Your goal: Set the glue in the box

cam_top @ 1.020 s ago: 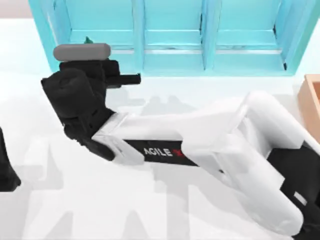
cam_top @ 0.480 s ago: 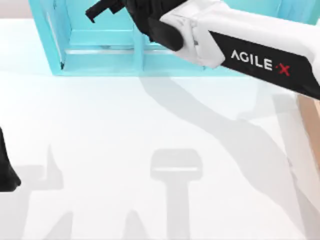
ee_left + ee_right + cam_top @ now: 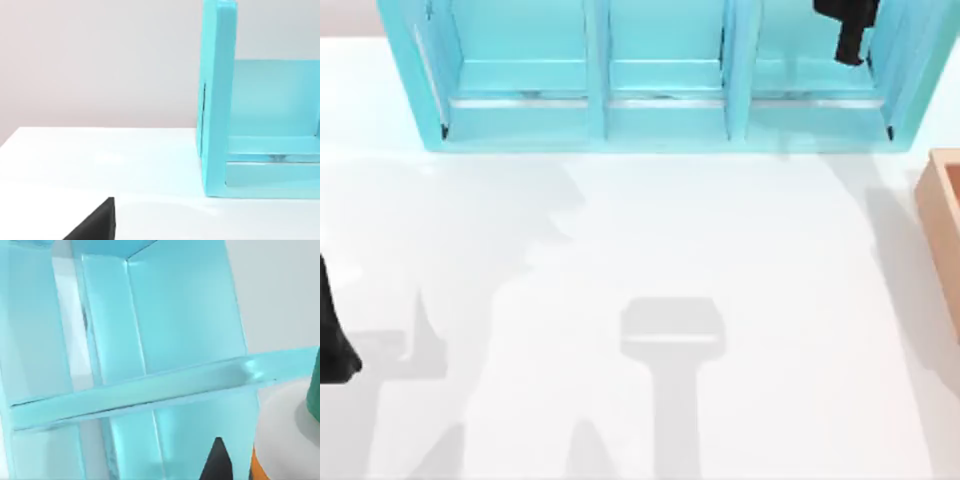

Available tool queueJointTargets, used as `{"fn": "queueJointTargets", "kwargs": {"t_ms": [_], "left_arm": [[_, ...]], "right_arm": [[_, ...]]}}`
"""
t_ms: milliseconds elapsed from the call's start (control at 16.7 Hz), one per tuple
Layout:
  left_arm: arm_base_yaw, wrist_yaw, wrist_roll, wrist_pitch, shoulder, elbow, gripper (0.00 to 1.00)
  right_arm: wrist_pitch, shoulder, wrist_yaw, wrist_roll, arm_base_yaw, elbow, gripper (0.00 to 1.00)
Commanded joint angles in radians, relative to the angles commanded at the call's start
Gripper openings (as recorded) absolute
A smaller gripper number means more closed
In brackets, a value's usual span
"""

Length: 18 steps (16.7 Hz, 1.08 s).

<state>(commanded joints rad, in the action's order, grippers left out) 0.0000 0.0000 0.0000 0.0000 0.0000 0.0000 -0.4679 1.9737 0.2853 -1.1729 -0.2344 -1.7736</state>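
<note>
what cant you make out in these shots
- The glue: right wrist view shows a white shoulder, green cap and orange label strip; the frame edge cuts off the rest.
- Right gripper: top view's upper edge crops it over the shelf unit; its grip is unreadable.
- The box: the top view's right edge hides all but one corner.
- Left gripper: cropped at the top view's left edge.

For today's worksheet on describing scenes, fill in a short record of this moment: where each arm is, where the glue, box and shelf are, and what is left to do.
right pincer: at the top view's upper right, over the shelf's right compartment
glue: white bottle, green cap, orange label, close by the right pincer's fingertip; grip not visible
box: tan, at the table's right edge, seen in part
shelf: turquoise, three compartments, at the far side
left arm: parked at the left edge
left to do: glue not yet in the box
</note>
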Motion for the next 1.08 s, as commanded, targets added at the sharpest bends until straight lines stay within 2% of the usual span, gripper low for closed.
{"fn": "queueJointTargets", "kwargs": {"t_ms": [300, 600, 840, 1080], "left_arm": [[0.0, 0.0, 0.0, 0.0, 0.0, 0.0, 1.0], [0.0, 0.0, 0.0, 0.0, 0.0, 0.0, 1.0], [0.0, 0.0, 0.0, 0.0, 0.0, 0.0, 1.0], [0.0, 0.0, 0.0, 0.0, 0.0, 0.0, 1.0]], "right_arm": [[-0.426, -0.007, 0.421, -0.536, 0.416, 0.187, 0.0], [-0.813, 0.077, 0.754, -1.009, 0.823, 0.393, 0.0], [-1.044, 0.152, 0.944, -1.299, 1.076, 0.526, 0.0], [-1.162, 0.191, 1.049, -1.455, 1.212, 0.596, 0.0]]}}
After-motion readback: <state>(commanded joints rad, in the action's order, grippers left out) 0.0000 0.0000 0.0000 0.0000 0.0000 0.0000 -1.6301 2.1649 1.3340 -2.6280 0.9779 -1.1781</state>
